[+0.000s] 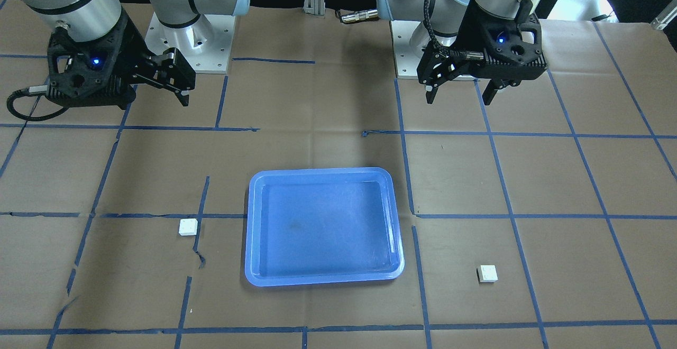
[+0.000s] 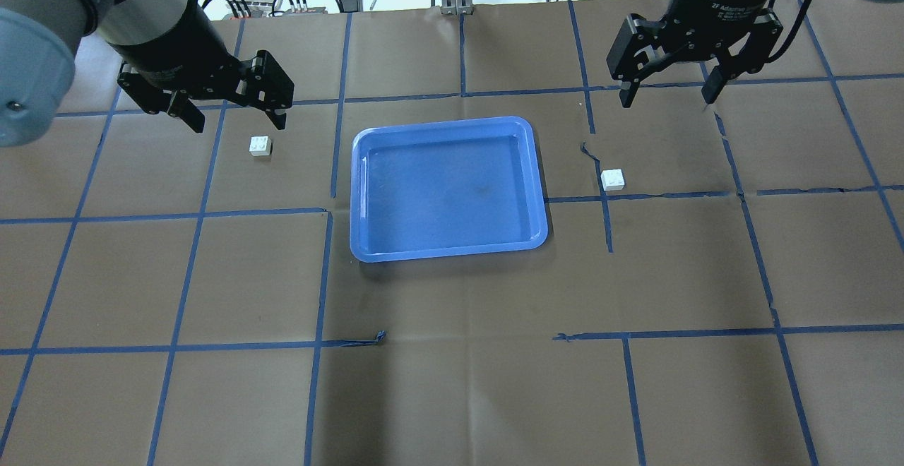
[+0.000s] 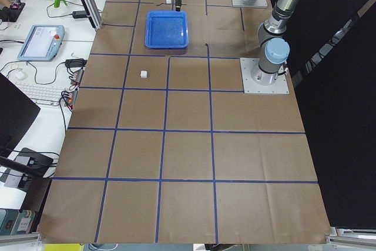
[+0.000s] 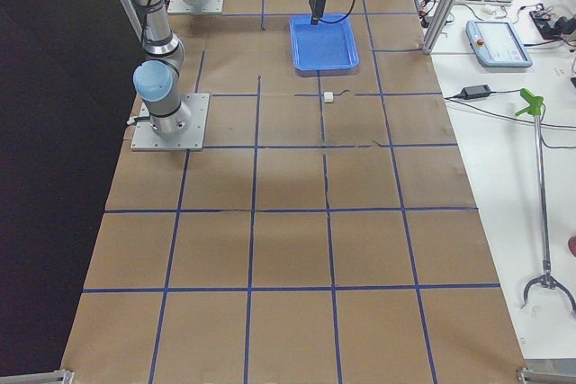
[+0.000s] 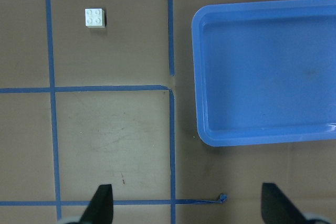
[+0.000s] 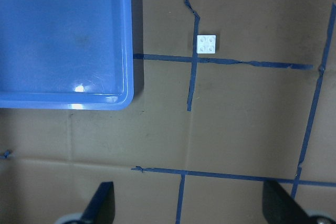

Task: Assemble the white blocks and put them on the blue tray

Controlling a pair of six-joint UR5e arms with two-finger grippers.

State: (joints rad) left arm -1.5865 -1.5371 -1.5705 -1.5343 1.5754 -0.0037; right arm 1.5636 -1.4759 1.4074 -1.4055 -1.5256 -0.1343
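Tools: left tool jaws wide apart, nothing held, clear of worktop; right tool likewise wide, empty. Two tiny white square plastic studded blocks: one left of large rectangular blue plastic tray, nr left tool; other right of tray; both on worktop, unjoined, off tray. Wrist views: fingertips only, rest cut off at lower edge.
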